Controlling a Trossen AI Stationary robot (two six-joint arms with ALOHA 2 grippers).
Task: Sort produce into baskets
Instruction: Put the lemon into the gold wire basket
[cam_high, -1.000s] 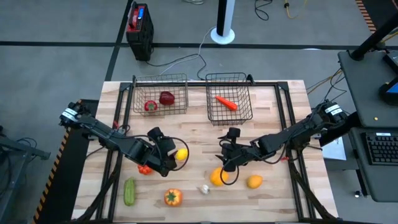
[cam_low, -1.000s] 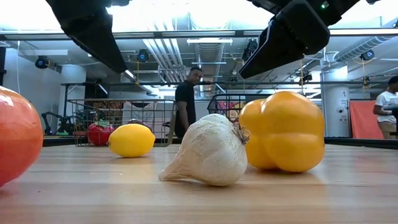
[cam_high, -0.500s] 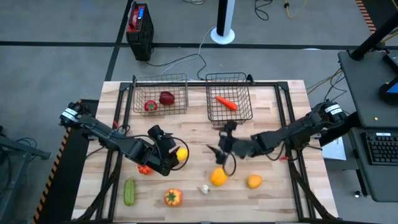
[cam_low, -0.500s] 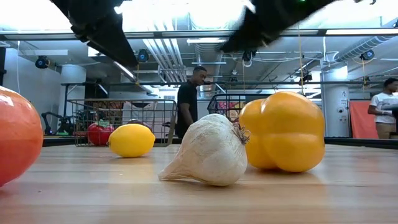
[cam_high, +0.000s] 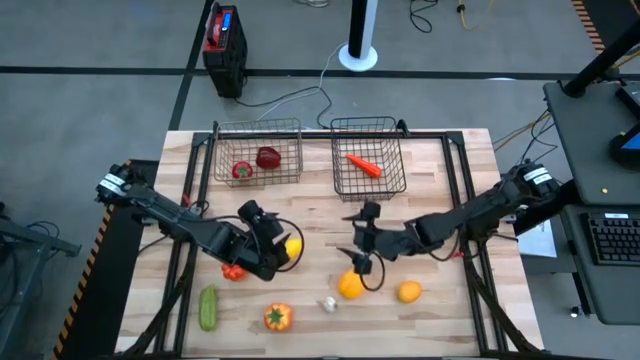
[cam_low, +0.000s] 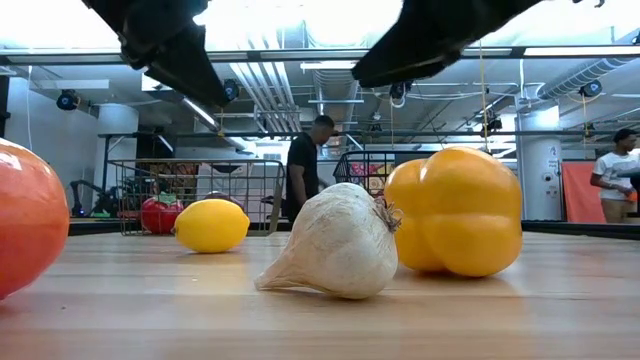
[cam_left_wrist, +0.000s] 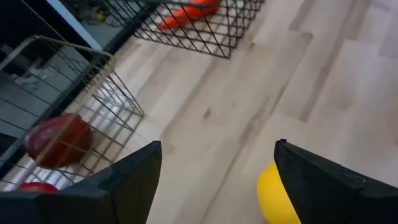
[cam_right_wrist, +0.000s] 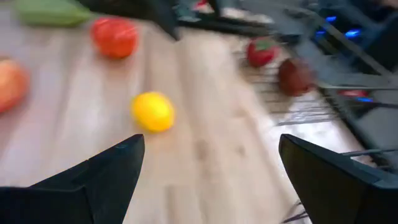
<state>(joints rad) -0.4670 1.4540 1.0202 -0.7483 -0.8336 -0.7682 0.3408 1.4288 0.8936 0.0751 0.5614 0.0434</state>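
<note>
**Both grippers spread, nothing held**

High view: I see my left gripper (cam_high: 283, 248) spread beside the lemon (cam_high: 292, 247), mid-desk. Right gripper (cam_high: 358, 243) spread above the yellow pepper (cam_high: 350, 285). Carrot (cam_high: 364, 165) in the right basket (cam_high: 368, 158) at the far edge.

Low view: garlic (cam_low: 335, 243) lies near the pepper.

Left wrist view: fingers (cam_left_wrist: 127, 177) apart, lemon partly behind the right one.

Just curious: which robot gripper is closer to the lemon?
The left gripper, open right beside the lemon. The right gripper, also open, sits farther off toward the yellow pepper.
</note>
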